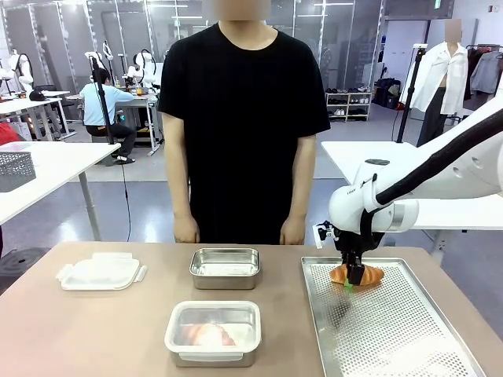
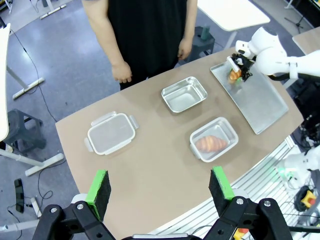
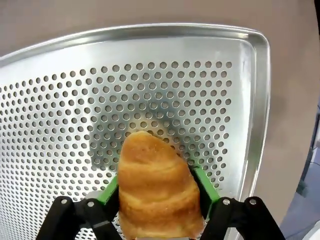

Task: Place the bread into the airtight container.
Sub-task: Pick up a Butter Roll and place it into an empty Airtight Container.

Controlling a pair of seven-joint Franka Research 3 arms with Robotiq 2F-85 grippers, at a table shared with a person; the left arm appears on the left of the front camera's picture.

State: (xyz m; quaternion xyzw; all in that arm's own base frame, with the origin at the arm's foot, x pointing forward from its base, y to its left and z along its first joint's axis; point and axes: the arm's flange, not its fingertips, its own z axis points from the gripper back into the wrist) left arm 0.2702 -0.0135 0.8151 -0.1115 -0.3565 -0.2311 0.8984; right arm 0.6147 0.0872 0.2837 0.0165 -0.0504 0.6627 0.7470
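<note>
Right wrist view: right gripper [image 3: 159, 192] clamps croissant [image 3: 152, 170] on perforated tray [image 3: 75, 100].
Left wrist view: left gripper [image 2: 160, 187] spread, far from tray.

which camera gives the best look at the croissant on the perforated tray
The right wrist view: the croissant sits large between the green pads of the right pincer. The front view shows it small, partly behind the pincer, at the far end of the tray. The left wrist view shows an orange speck.
</note>
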